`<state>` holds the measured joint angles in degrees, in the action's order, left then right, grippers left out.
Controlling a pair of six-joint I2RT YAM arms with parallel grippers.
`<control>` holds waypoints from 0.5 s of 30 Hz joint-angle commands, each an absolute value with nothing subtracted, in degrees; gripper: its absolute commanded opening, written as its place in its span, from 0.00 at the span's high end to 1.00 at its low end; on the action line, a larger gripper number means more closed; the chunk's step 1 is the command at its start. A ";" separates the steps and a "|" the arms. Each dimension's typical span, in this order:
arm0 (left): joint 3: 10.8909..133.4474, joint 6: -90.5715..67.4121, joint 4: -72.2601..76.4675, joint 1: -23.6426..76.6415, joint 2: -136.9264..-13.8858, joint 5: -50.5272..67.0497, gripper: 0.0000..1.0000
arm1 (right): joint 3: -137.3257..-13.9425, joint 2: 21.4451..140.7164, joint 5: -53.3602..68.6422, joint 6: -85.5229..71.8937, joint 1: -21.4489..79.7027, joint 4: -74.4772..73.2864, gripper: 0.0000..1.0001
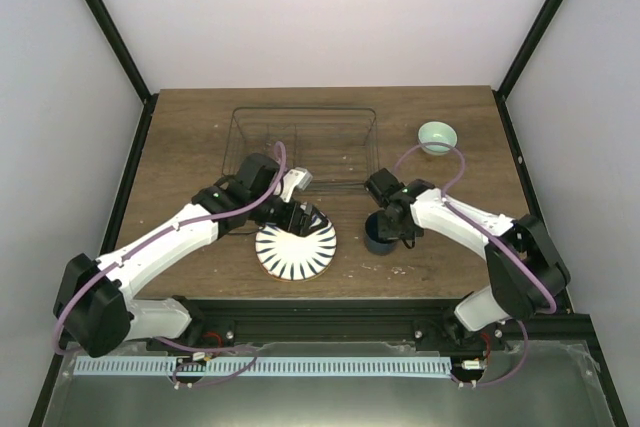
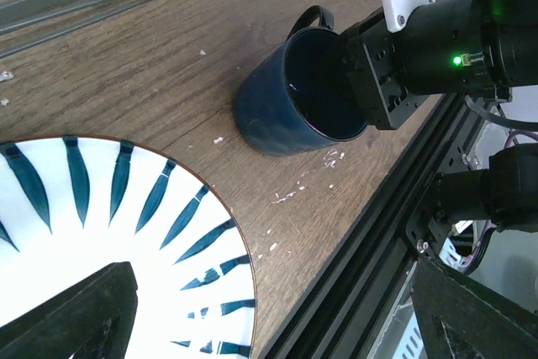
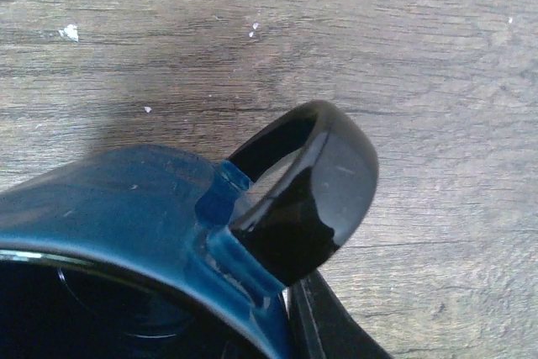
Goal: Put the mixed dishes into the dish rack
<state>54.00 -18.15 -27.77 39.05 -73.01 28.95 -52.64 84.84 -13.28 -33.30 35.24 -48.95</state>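
Observation:
The white plate with dark blue stripes [image 1: 296, 252] lies flat near the table's front edge and also shows in the left wrist view [image 2: 101, 233]. My left gripper [image 1: 300, 217] hovers over its far edge, open and empty [image 2: 277, 329]. The dark blue mug [image 1: 378, 239] stands to the right of the plate [image 2: 282, 102]. My right gripper [image 1: 388, 224] is at its rim beside the handle [image 3: 315, 182], with one finger [image 3: 336, 325] pressed on the outer wall. The mint-green bowl [image 1: 437, 135] sits at the back right. The wire dish rack [image 1: 305, 147] stands empty behind. The yellow-orange and cream plates are out of view.
Black frame posts rise at the table's back corners. A black rail [image 1: 330, 307] runs along the front edge [image 2: 370, 233]. White specks dot the wood around the mug.

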 commanded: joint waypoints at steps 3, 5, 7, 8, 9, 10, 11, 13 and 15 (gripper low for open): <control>54.54 -18.00 -27.25 39.53 -73.55 29.21 0.09 | -51.16 83.57 -12.40 -35.44 35.77 -45.03 0.82; 54.51 -18.06 -27.25 39.66 -73.69 29.21 0.09 | -50.98 83.00 -11.97 -35.25 35.79 -44.89 0.75; 54.41 -18.20 -27.08 39.85 -73.93 29.04 0.10 | -51.55 82.14 -11.97 -35.01 35.78 -45.74 0.65; 54.45 -18.27 -26.99 39.98 -74.19 28.90 0.09 | -52.04 81.57 -12.24 -34.92 35.77 -46.48 0.59; 54.55 -18.39 -26.83 40.11 -74.64 28.79 0.09 | -52.64 80.70 -12.55 -34.94 35.82 -47.35 0.56; 54.83 -18.45 -26.70 40.44 -75.30 28.54 0.09 | -53.23 79.92 -13.02 -34.94 35.78 -48.34 0.53; 55.23 -18.49 -26.58 40.94 -76.11 28.24 0.09 | -54.00 78.99 -13.35 -34.98 35.76 -49.17 0.52; 56.69 -18.46 -26.70 42.22 -78.49 27.32 0.09 | -55.52 77.06 -14.34 -35.06 35.79 -51.04 0.50; 58.85 -18.35 -27.33 43.79 -81.74 26.16 0.10 | -57.50 75.23 -15.52 -34.98 35.78 -53.62 0.49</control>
<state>54.76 -18.22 -27.40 41.28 -77.14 28.16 -52.53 79.24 -12.45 -34.41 35.35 -49.06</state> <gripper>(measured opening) 0.906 0.504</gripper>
